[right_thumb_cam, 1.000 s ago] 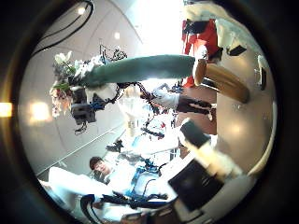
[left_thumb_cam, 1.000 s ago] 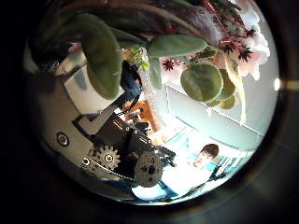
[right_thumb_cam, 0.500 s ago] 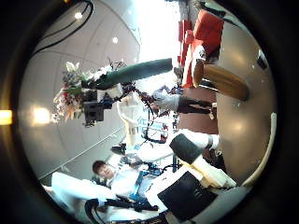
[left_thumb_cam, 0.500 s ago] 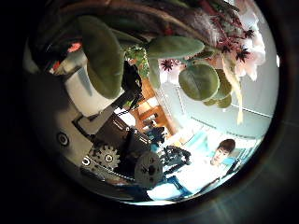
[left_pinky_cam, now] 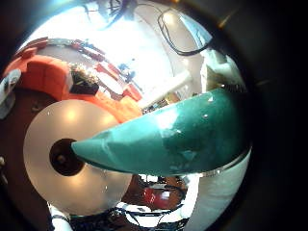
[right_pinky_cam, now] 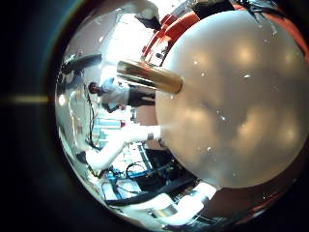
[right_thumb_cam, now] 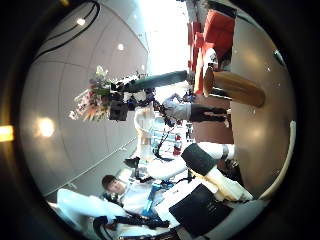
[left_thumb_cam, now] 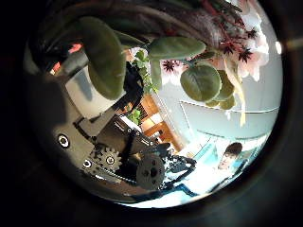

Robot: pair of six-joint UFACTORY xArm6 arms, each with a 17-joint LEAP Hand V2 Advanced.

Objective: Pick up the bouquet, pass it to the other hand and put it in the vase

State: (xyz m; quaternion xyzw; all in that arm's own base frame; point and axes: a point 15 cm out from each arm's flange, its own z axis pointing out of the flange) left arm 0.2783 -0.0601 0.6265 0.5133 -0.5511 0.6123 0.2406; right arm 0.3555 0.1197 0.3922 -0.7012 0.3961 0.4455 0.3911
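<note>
My left hand (right_thumb_cam: 122,103) is shut on the bouquet (right_thumb_cam: 97,98) and holds it in the air, seen from afar in the right thumb side palm view. Its wrapped stem (right_thumb_cam: 158,80) points toward the mouth of the cylinder vase (right_thumb_cam: 235,88). In the left little finger side palm view the stem (left_pinky_cam: 173,140) tapers to a tip close to the vase's dark mouth (left_pinky_cam: 65,156). Leaves and flowers (left_thumb_cam: 204,83) lie close to the left palm, beside its geared fingers (left_thumb_cam: 133,161). My right hand (right_thumb_cam: 210,170) is open, holds nothing and is away from the bouquet. The vase (right_pinky_cam: 150,75) stands on the round table (right_pinky_cam: 241,106).
The round table (left_pinky_cam: 58,115) carries only the vase. Red seats (right_thumb_cam: 215,30) stand beyond the table and also show in the left little finger side palm view (left_pinky_cam: 38,63).
In the right thumb side palm view the bouquet in the left hand has moved away from the right palm and looks smaller. The stem tip stays pointed near the vase mouth.
</note>
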